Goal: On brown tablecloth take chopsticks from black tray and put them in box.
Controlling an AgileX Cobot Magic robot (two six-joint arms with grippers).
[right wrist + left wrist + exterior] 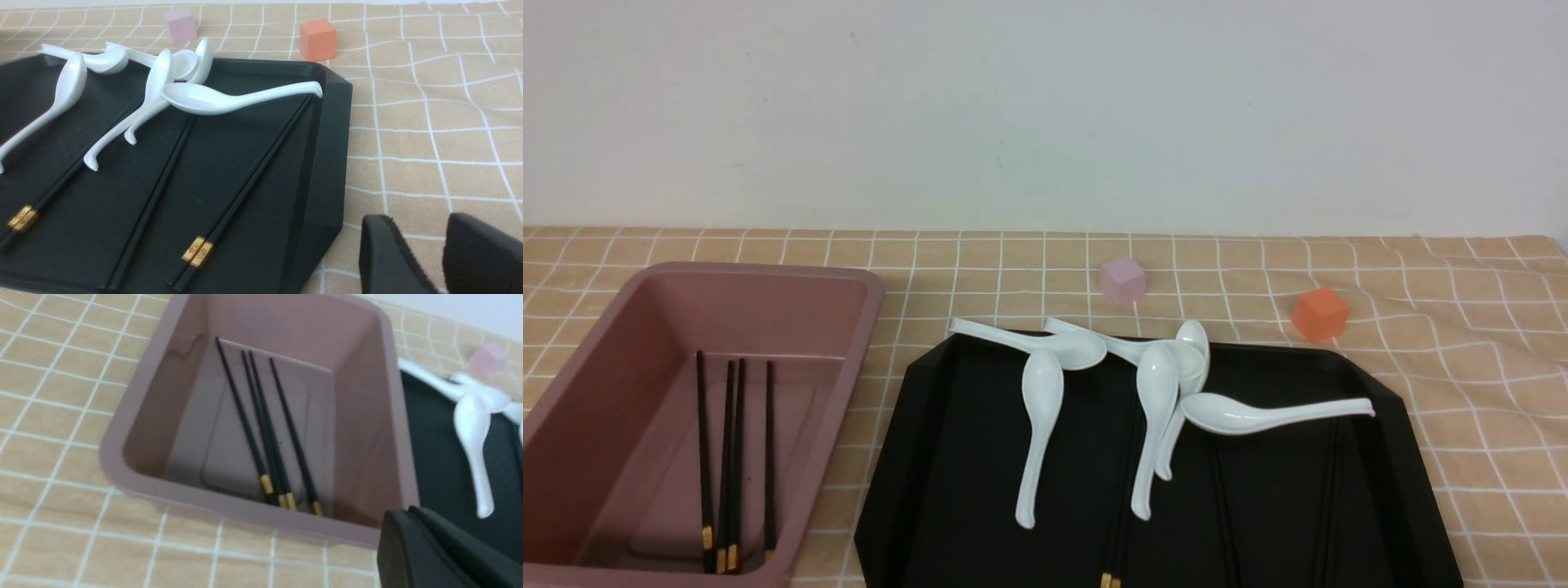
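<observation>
The pink box (pixel 854 359) stands at the left on the brown tablecloth (pixel 1462 367), with several black chopsticks (pixel 727 457) lying in it, gold bands toward me. They also show in the left wrist view (pixel 265 433) inside the box (pixel 253 510). The black tray (pixel 947 490) holds more chopsticks (pixel 245 179), faint in the front view (pixel 1123 490). My left gripper (pixel 408 512) is shut and empty, near the box's near corner beside the tray. My right gripper (pixel 419 228) is open and empty over the cloth, just off the tray's rim (pixel 327 163). Neither gripper shows in the front view.
Several white soup spoons (pixel 1160 392) lie across the tray's far half, some on top of chopsticks (pixel 204 98). A small pink cube (pixel 1123 280) and an orange cube (pixel 1320 314) stand on the cloth behind the tray. A white wall is at the back.
</observation>
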